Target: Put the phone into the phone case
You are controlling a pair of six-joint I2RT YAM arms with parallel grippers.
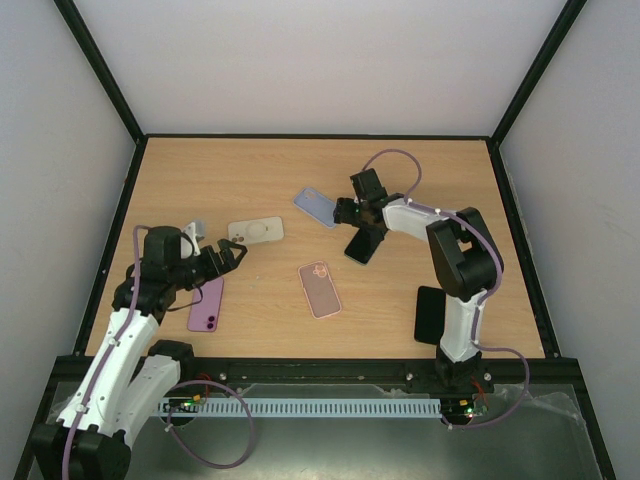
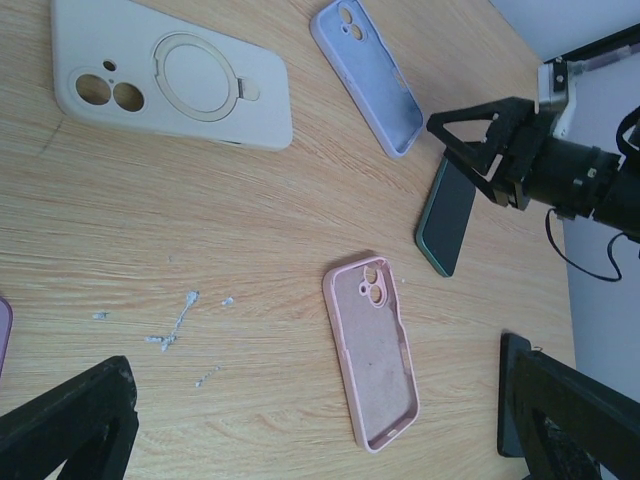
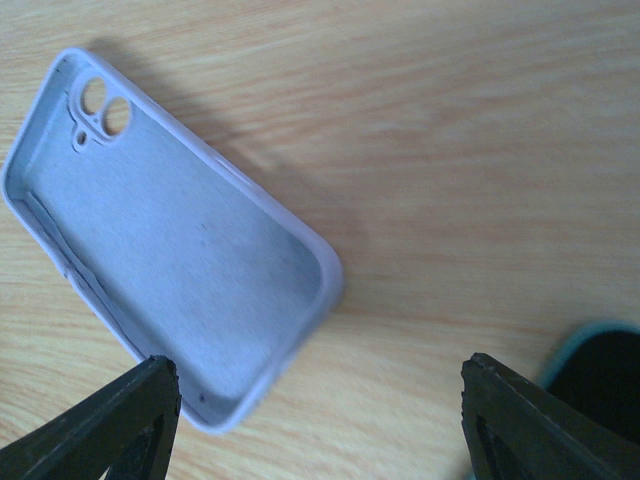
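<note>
A dark phone with a teal edge (image 1: 365,244) lies mid-table, also in the left wrist view (image 2: 447,215) and at the corner of the right wrist view (image 3: 600,370). A lavender case (image 1: 315,206) lies open side up just left of it (image 3: 170,240). My right gripper (image 1: 358,218) is open and empty above the table, between the case and the phone (image 3: 320,420). A pink case (image 1: 320,289) lies open side up (image 2: 372,350). My left gripper (image 1: 232,258) is open and empty (image 2: 320,440), left of the pink case.
A beige case with a ring (image 1: 256,231) lies back up (image 2: 170,85). A purple phone (image 1: 207,305) lies under the left arm. A black phone (image 1: 430,314) lies by the right arm's base. White specks (image 2: 175,320) mark the wood.
</note>
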